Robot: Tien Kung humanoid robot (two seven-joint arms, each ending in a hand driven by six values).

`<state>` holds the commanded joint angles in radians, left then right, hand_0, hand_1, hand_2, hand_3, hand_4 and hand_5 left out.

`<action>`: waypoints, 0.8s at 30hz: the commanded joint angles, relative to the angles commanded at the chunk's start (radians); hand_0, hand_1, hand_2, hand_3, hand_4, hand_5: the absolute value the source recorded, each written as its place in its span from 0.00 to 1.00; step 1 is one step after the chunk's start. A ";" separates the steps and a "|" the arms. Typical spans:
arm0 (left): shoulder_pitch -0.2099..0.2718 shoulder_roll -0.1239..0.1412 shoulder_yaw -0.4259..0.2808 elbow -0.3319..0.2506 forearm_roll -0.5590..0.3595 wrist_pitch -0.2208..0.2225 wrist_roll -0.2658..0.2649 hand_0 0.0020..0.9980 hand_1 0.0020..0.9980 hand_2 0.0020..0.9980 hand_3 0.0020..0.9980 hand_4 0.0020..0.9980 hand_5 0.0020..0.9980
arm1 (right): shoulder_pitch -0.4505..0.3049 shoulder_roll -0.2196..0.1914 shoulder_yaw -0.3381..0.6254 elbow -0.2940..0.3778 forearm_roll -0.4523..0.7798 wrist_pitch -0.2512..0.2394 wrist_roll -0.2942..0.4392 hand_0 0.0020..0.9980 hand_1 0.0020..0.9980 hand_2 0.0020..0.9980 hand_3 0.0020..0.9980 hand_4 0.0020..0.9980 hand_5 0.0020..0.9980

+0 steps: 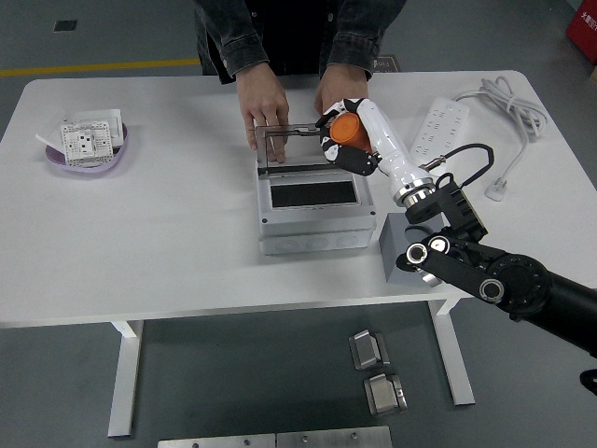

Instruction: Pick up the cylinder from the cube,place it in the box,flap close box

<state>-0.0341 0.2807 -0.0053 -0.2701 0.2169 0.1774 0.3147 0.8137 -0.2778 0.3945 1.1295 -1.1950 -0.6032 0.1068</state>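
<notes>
Right hand point(343, 140) is grasping the orange cylinder point(347, 128) above the box's point(314, 210) back edge, beside the person's hands point(262, 110) holding the lid point(303, 142). I'd bring it over the opening, lower, then release.

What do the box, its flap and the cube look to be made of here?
The box looks like light grey moulded plastic, matte, with round knockout marks on its front wall. Its flap seems to be clear smoky plastic: the person's hands show through it. The cube is dark grey and matte, possibly foam or plastic; the right arm partly hides it.
</notes>
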 joint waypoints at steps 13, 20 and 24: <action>-0.002 0.006 0.005 0.001 -0.004 -0.001 0.001 0.69 0.67 0.58 0.63 0.54 0.37 | 0.135 0.076 -0.253 -0.162 -0.009 0.089 -0.041 0.00 0.13 0.22 0.21 0.00 0.00; -0.010 0.009 0.005 0.000 0.001 -0.001 0.001 0.69 0.67 0.58 0.63 0.54 0.37 | 0.188 0.107 -0.342 -0.241 0.007 0.118 -0.041 0.00 0.14 0.22 0.21 0.00 0.00; -0.012 0.008 0.005 0.000 0.003 -0.001 0.001 0.69 0.67 0.58 0.63 0.54 0.37 | 0.203 0.114 -0.357 -0.269 0.018 0.142 -0.025 0.00 0.14 0.23 0.20 0.00 0.00</action>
<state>-0.0465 0.2891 0.0000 -0.2703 0.2194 0.1765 0.3156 1.0166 -0.1635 0.0372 0.8602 -1.1766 -0.4612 0.0819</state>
